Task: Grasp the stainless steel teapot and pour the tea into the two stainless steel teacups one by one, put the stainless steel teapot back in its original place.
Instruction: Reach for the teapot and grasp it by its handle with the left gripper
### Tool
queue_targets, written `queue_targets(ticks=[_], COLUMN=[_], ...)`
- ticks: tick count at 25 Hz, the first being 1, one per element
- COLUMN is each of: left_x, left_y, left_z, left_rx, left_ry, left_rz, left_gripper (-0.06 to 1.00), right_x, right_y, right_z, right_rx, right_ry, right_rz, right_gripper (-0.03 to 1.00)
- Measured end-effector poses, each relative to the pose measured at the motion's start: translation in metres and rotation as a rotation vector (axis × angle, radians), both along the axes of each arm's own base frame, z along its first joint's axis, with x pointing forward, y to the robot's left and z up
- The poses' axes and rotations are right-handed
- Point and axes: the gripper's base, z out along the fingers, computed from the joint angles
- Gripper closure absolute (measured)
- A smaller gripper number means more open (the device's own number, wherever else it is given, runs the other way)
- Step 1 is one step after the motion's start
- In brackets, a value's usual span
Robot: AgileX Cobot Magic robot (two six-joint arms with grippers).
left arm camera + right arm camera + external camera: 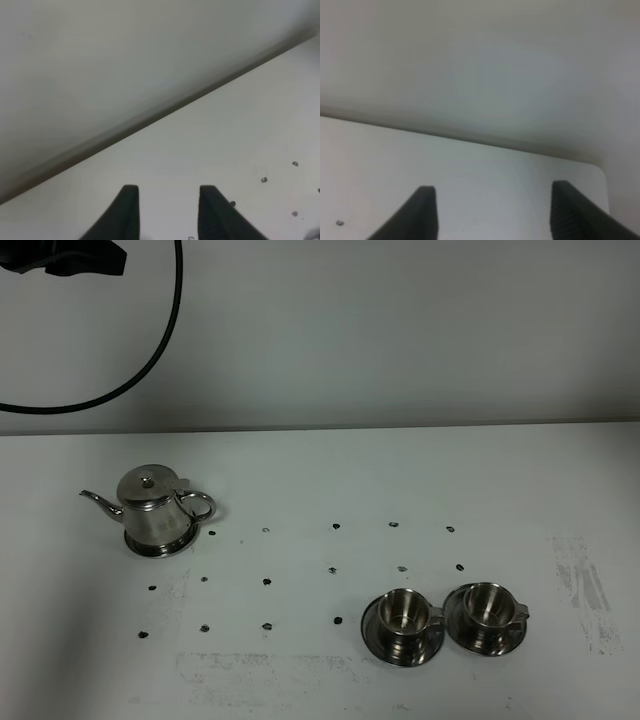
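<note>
The stainless steel teapot (155,512) stands upright at the left of the white table, lid on, spout pointing left and handle to the right. The two stainless steel teacups (403,613) (486,606) sit side by side on steel saucers at the front right, handles to the right. No tea shows. Only my left gripper appears in the exterior high view. My left gripper (168,189) hangs over bare table near the back wall, its jaws a moderate gap apart with nothing between. My right gripper (493,186) is spread wide over bare table, holding nothing.
A grid of small black marks (267,582) dots the table (320,470) between the teapot and the cups. A black cable (170,320) loops down the back wall by my left gripper (65,258) at the top left. Scuff marks (585,590) streak the right side.
</note>
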Motion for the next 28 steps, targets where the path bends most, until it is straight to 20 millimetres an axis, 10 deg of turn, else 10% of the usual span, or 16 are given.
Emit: queue_targets(ticks=[10, 22, 28], left_x=[-0.002, -0.054, -0.078], left_y=[0.009, 0.013, 0.019], left_z=[0.002, 0.052, 0.043], left_rx=[0.061, 0.122, 0.19], left_ry=[-0.011, -0.119, -0.117], left_rz=[0.036, 0.075, 0.133], left_gripper=[0.64, 0.65, 0.65], right_x=[-0.002, -0.012, -0.057], right_y=[0.001, 0.005, 0.003], right_z=[-0.006, -0.007, 0.006], right_rx=[0.01, 0.03, 0.027], right_ry=[0.064, 0.115, 0.047], right_rz=[0.006, 0.048, 0.048], right_gripper=[0.5, 0.5, 0.5])
